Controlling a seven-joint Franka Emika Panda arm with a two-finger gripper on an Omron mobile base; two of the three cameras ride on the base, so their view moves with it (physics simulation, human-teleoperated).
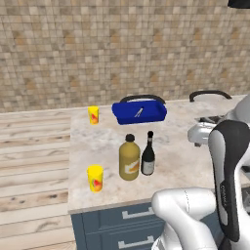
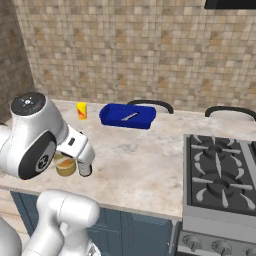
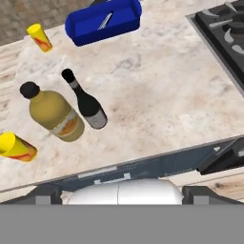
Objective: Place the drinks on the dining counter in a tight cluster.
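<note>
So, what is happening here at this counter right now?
A white robot arm stands at the dining counter, and its gripper is open and holds nothing. Two drinks already stand close together near the front edge: the squat amber bottle and the slim dark wine bottle on its right. Two small yellow cups are also on the top, one near the front left corner and one further back. A blue tray sits at the far side. A stove is on the right.

- The arm covers most of the amber bottle (image 2: 65, 165) and wine bottle (image 2: 85, 170) in the right base view.
- Stove (image 2: 222, 175) runs off the right edge.
</note>
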